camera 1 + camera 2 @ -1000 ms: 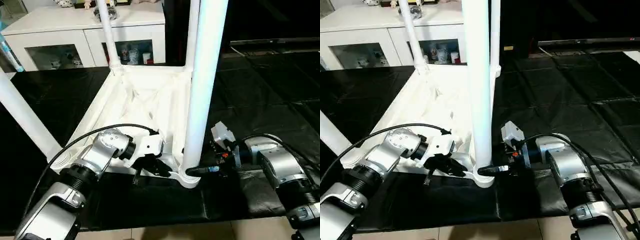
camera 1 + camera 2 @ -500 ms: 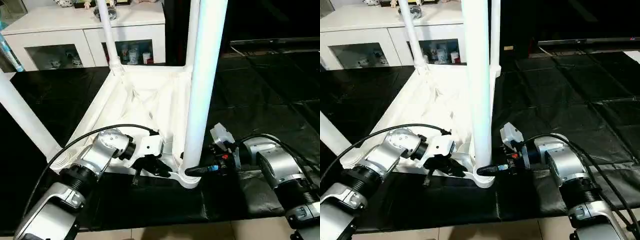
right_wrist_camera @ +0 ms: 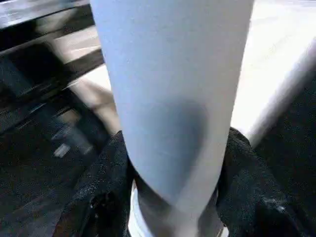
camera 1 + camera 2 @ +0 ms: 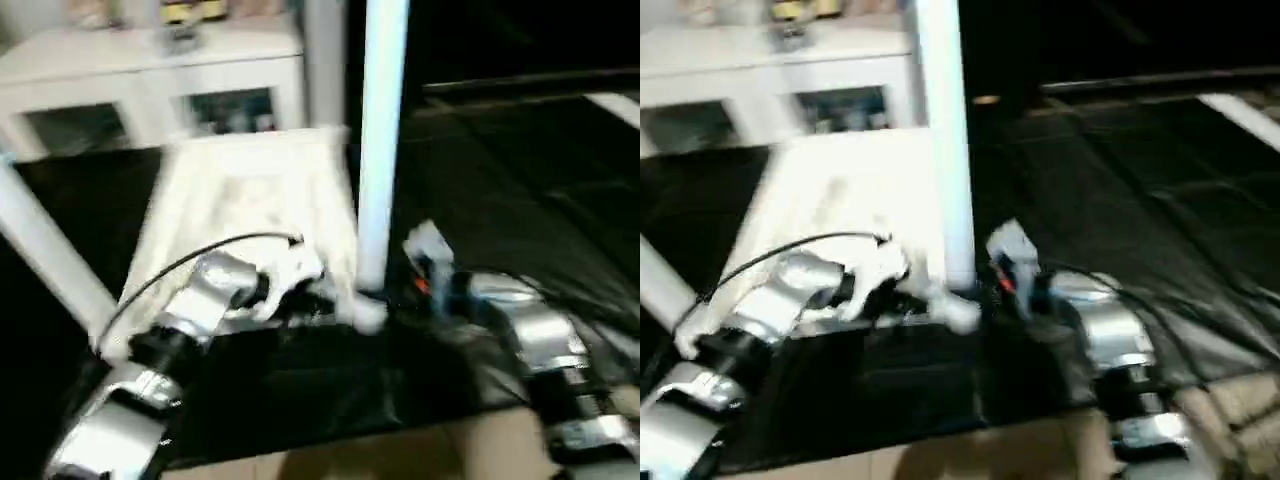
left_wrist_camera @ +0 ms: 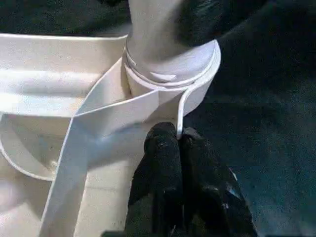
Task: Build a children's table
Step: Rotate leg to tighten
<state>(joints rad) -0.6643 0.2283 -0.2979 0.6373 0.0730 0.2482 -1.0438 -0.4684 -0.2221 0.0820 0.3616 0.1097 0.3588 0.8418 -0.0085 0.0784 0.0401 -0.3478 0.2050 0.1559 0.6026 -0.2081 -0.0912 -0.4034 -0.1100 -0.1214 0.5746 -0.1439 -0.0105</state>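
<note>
The children's table [image 4: 250, 190] lies upside down on the black mat [image 4: 520, 200], its near corner socket right in front of both grippers. A leg [image 3: 173, 98] stands upright in that socket. Both silver forearms reach forward and inward. The right gripper [image 3: 173, 163] clamps the leg's base between its fingers; the left gripper [image 5: 175, 143], fingers pressed together, touches the socket's rim.

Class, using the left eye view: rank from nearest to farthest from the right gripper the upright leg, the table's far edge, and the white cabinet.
1. Upright leg, between the right gripper's fingers.
2. Table's far edge, beyond, leftward.
3. White cabinet, at the back.
</note>
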